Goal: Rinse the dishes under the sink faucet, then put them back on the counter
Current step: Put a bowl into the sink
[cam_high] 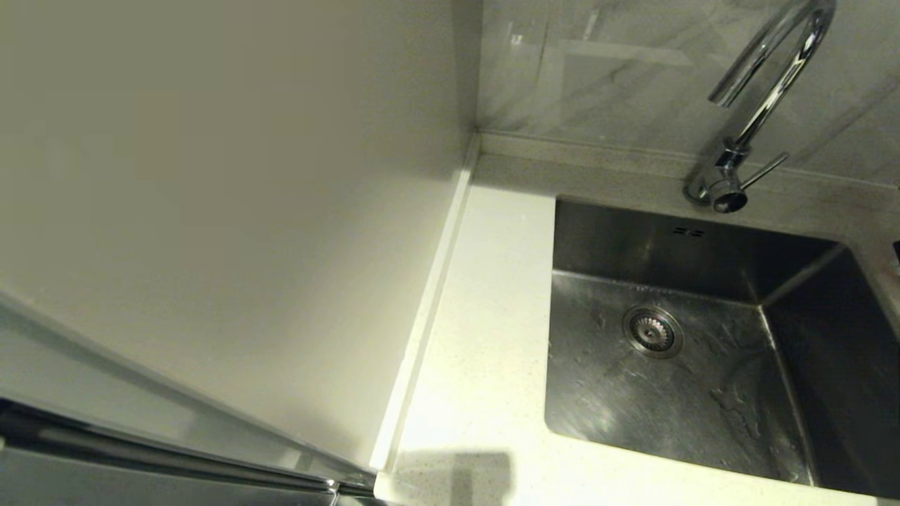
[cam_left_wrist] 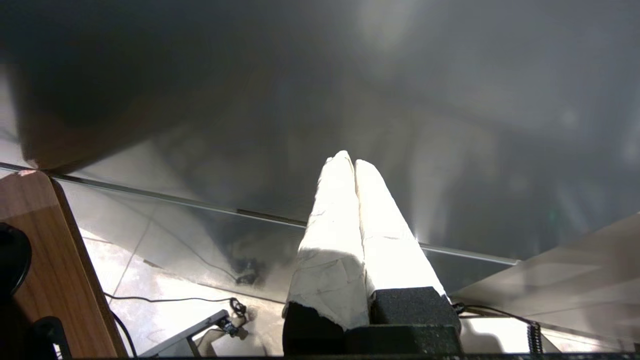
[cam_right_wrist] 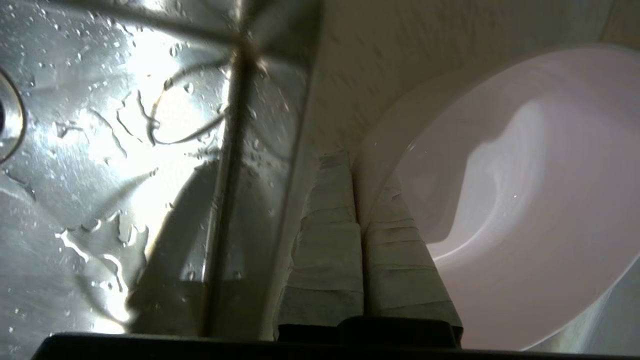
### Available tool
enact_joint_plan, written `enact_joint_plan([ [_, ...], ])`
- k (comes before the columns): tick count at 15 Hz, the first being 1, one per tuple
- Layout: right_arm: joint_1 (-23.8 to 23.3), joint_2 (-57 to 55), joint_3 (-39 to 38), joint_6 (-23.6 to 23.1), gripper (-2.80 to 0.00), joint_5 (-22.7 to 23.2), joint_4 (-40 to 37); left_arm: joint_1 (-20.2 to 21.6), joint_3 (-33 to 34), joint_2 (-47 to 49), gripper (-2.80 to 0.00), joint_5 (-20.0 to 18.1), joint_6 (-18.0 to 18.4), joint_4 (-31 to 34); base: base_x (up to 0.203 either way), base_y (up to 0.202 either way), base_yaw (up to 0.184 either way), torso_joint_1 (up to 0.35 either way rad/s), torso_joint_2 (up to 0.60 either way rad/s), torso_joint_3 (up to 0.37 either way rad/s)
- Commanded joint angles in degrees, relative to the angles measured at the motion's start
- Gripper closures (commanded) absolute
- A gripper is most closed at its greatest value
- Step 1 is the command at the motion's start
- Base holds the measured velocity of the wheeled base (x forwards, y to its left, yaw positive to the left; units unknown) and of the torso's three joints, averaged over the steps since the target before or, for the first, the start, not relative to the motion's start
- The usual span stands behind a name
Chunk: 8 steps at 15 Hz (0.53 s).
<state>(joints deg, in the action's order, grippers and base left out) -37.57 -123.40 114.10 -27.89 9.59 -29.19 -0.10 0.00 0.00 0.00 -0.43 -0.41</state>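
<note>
Right gripper [cam_right_wrist: 356,165] pinches pale pink bowl [cam_right_wrist: 500,200] by its rim beside wet sink [cam_right_wrist: 100,150]; likely light, stiff, slippery; left gripper [cam_left_wrist: 354,167] closed, empty.

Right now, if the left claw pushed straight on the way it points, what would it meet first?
The left claw, shut and empty, points at a dark glossy panel. Nothing else shows in that line, though the panel's depth is unclear.

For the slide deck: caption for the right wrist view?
Right gripper shut on the rim of a pale pink shallow bowl, beside the wet stainless-steel sink.
</note>
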Motion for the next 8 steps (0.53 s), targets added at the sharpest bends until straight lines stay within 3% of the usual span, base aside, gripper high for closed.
enact_joint_plan([
  [1, 0.44, 2.20, -0.02, -0.12, 0.00, 0.56, -0.51, 0.01, 0.18, 0.00, 0.00, 0.00, -0.01, -0.02, 0.000, 0.000, 0.000, 0.000, 0.00, 0.000],
  [5, 1.30, 6.34, -0.11, 1.09, 0.00, 1.82, -6.27, 0.01, 0.18, 0.00, 0.00, 0.00, -0.01, -0.02, 0.000, 0.000, 0.000, 0.000, 0.00, 0.000],
  [8, 1.36, 10.34, -0.11, 1.13, 0.00, 4.36, -19.84, 0.01, 0.17, 0.00, 0.00, 0.00, -0.01, -0.02, 0.000, 0.000, 0.000, 0.000, 0.00, 0.000],
])
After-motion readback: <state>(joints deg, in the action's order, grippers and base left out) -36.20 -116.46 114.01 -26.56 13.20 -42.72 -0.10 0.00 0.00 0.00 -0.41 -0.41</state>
